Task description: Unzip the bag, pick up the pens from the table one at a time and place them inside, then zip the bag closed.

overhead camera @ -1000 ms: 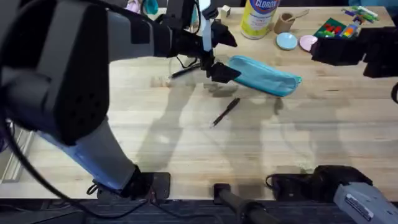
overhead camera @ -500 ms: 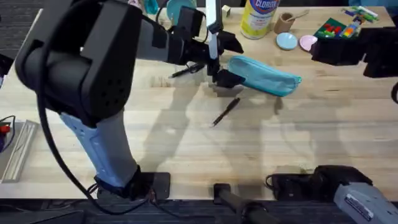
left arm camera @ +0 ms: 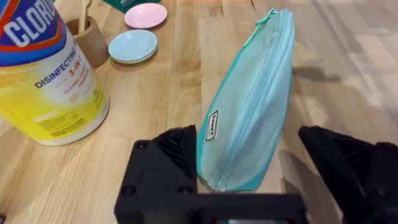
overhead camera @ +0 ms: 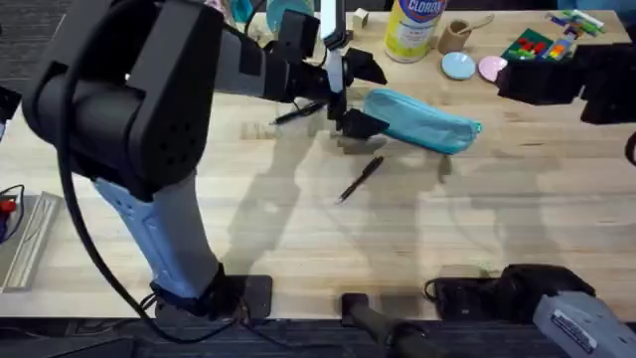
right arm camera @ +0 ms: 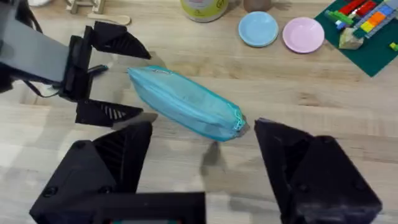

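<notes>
Straddling the near end of the bag [overhead camera: 422, 119] with my left gripper [overhead camera: 356, 96] in the overhead view, jaws spread wide, nothing held; one pen [overhead camera: 360, 180] lies on the table [overhead camera: 298, 229] in front of the bag, another pen [overhead camera: 294, 114] sits beside my left arm. Left wrist: bag [left arm camera: 249, 106] lies zipped between my fingers [left arm camera: 165, 168], Clorox tub [left arm camera: 43, 74] beside it. Right wrist: my right gripper [right arm camera: 202, 165] hangs away from the bag, jaws released, empty.
</notes>
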